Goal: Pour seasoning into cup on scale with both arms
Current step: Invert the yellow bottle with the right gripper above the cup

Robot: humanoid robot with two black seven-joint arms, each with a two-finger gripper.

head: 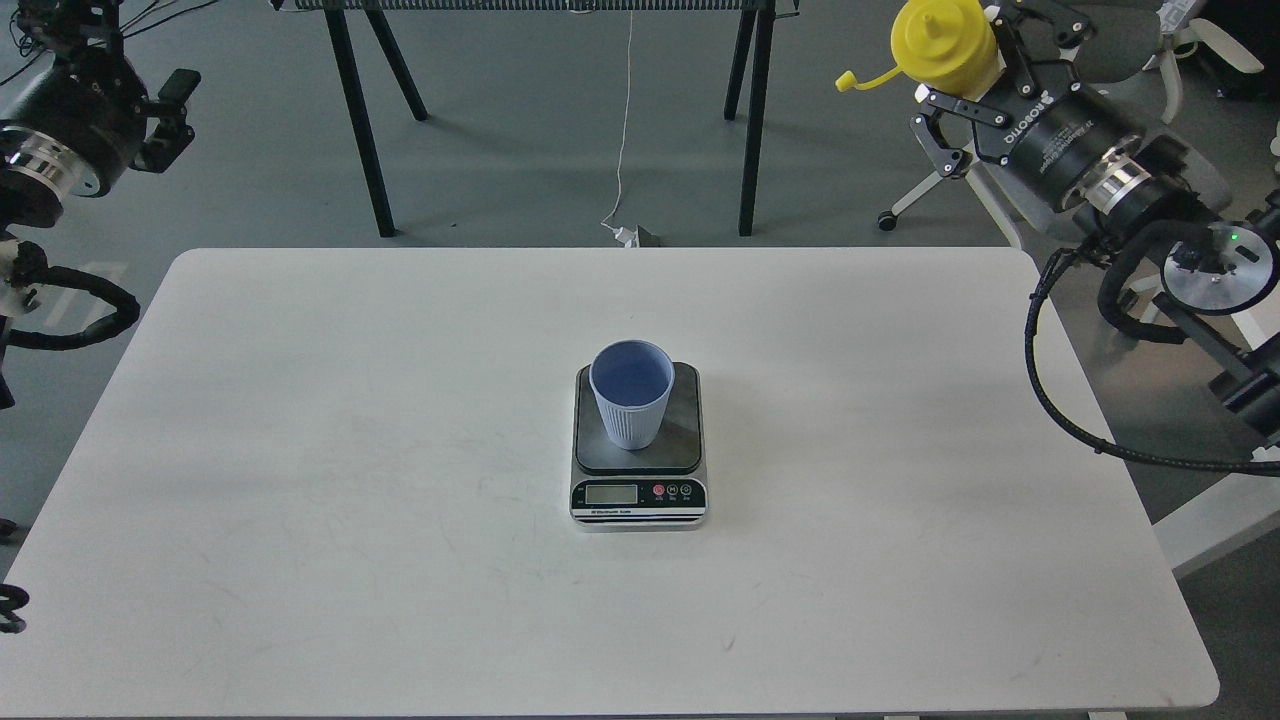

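The light blue ribbed cup stands upright on the dark platform of the small digital scale at the middle of the white table. My right gripper is high beyond the table's far right corner and is shut on the yellow squeeze bottle of seasoning. The bottle's nozzle points up and its tethered cap hangs to the left. My left gripper is raised off the table's far left corner, open and empty. Both are far from the cup.
Black trestle legs stand on the grey floor behind the table, with a white cable hanging down between them. An office chair base sits at the back right. My right arm's black cable loops over the table's right edge.
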